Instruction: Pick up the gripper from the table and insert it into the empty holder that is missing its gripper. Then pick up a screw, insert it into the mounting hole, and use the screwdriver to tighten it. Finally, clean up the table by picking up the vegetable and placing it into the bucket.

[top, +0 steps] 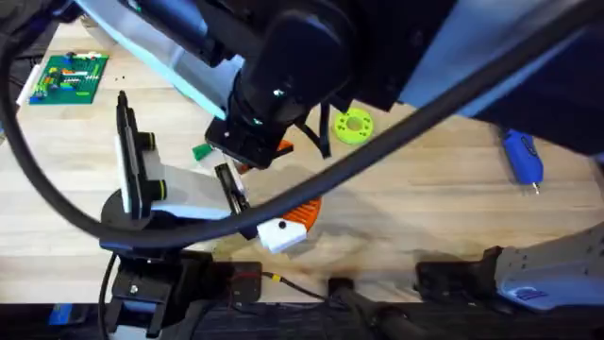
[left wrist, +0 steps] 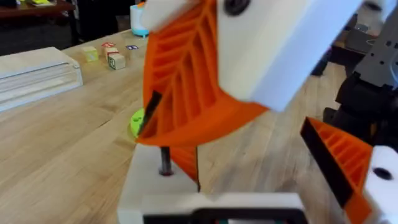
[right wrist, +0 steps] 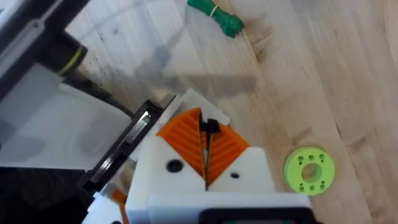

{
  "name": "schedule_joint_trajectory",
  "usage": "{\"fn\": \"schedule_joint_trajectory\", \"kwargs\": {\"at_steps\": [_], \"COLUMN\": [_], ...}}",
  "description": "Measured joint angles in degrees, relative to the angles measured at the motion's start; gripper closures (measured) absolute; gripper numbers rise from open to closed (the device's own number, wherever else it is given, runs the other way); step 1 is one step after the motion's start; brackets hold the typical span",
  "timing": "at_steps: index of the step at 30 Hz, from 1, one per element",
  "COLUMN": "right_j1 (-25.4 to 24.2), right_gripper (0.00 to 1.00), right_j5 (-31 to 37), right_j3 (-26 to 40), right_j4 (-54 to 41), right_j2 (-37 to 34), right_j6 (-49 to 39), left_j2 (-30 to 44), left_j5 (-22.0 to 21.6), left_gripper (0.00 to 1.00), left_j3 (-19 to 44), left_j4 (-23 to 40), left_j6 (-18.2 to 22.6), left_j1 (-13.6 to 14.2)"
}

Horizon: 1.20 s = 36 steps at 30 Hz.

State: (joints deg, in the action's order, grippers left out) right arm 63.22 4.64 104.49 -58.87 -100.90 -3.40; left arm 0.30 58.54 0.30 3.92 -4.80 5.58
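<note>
My right gripper (top: 269,151) hangs over the table's middle, its orange pads shut on a small black screw (right wrist: 210,127). Right beneath it sits my left gripper (top: 283,227), open. In the left wrist view the white holder (left wrist: 155,186) carries a dark pin (left wrist: 165,163). An orange ribbed piece (left wrist: 185,160) stands beside the pin; I cannot tell whether this is the gripper seated in the holder. The other left finger (left wrist: 339,158) is orange. The blue screwdriver (top: 522,156) lies at the far right. The vegetable (top: 201,151) lies just left of the right gripper. The bucket is at the back of the table.
A bright green ring disc (top: 354,125) lies right of the right gripper. A green circuit board (top: 66,76) sits at the far left. Small wooden blocks (left wrist: 112,57) and a pale flat slab (left wrist: 37,71) lie farther off. A black cable (top: 453,99) crosses the overhead view.
</note>
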Motion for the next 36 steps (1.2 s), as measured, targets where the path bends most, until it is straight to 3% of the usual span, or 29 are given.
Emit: {"fn": "schedule_joint_trajectory", "kwargs": {"at_steps": [36], "right_j1": [0.00], "right_gripper": [0.995], "right_j5": [0.07], "right_j3": [0.00], "right_j4": [-0.55], "right_j2": [-1.51], "right_j6": [0.00], "left_j2": [0.00], "left_j5": [0.02], "left_gripper": [0.008], "left_j3": [0.00], "left_j4": [0.66], "left_j6": [-0.22], "left_j1": [0.00]}}
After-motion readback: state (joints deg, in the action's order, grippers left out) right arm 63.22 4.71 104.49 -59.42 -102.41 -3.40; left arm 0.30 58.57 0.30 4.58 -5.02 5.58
